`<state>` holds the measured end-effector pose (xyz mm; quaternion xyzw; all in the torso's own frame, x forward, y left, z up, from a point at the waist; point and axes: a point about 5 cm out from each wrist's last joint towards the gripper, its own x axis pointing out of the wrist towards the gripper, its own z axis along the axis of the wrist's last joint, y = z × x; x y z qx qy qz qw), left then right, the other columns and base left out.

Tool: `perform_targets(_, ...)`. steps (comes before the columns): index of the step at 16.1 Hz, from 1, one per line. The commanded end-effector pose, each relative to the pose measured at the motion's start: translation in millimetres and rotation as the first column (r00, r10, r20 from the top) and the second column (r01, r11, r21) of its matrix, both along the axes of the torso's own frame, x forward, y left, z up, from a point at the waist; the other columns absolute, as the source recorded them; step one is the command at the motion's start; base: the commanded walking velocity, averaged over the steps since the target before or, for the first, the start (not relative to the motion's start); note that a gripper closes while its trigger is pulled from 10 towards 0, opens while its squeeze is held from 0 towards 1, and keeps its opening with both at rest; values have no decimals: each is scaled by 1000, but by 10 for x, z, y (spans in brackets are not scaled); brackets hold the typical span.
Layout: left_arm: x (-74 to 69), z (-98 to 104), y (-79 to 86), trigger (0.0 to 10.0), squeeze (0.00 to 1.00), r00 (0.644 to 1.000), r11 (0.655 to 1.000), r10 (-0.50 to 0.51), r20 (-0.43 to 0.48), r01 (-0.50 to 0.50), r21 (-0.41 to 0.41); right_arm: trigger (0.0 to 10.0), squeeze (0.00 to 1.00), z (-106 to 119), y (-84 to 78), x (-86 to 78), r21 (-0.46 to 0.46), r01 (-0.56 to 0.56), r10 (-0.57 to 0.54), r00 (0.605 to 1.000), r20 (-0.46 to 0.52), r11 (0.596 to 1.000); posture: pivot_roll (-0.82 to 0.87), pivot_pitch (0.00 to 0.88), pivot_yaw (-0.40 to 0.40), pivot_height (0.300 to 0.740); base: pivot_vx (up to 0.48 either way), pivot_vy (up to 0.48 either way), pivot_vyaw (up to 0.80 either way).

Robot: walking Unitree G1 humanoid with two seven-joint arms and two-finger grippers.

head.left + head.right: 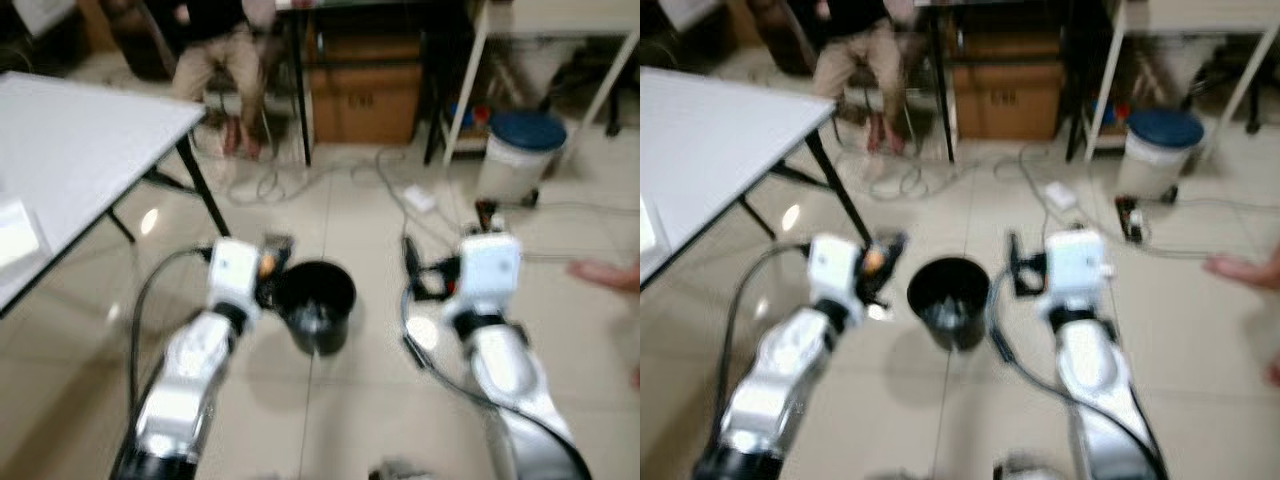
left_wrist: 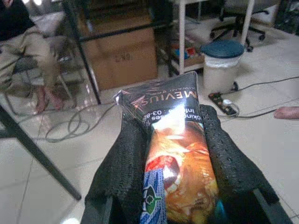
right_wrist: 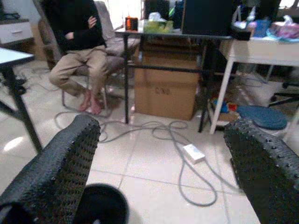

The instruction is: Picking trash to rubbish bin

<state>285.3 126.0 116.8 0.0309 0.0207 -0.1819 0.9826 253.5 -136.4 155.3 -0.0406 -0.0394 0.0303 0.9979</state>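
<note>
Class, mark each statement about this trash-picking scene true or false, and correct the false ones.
1. The left gripper holds a packet. True.
2. The right gripper holds a can. False: it is open and holds nothing.
3. The black bin stands on the floor between the arms. True.
4. The packet already lies in the bin. False: it is clamped in the left gripper beside the bin.
5. A person sits on a chair. True.

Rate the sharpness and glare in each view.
Both eye views are motion-blurred, with ceiling light glinting off the pale floor tiles. The left wrist view is sharper, though glare whitens part of the glossy printed cigarette packet between the left gripper fingers. The right wrist view is clear; its near black fingers are soft.
</note>
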Motion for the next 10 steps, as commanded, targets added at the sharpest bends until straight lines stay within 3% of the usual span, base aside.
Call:
perform_targets(1, 10, 22, 88, 10000, 0, 1000, 999, 24, 11, -24, 21, 10000, 0, 11, 65, -3, 9, -16, 16, 1000, 5, 1000, -110, 143, 75, 740, 345, 0, 0)
perform_targets(10, 17, 14, 95, 10000, 0, 1000, 999, 30, 8, -30, 28, 10000, 0, 2, 79, -7, 3, -18, 18, 1000, 3, 1000, -109, 144, 78, 740, 358, 0, 0)
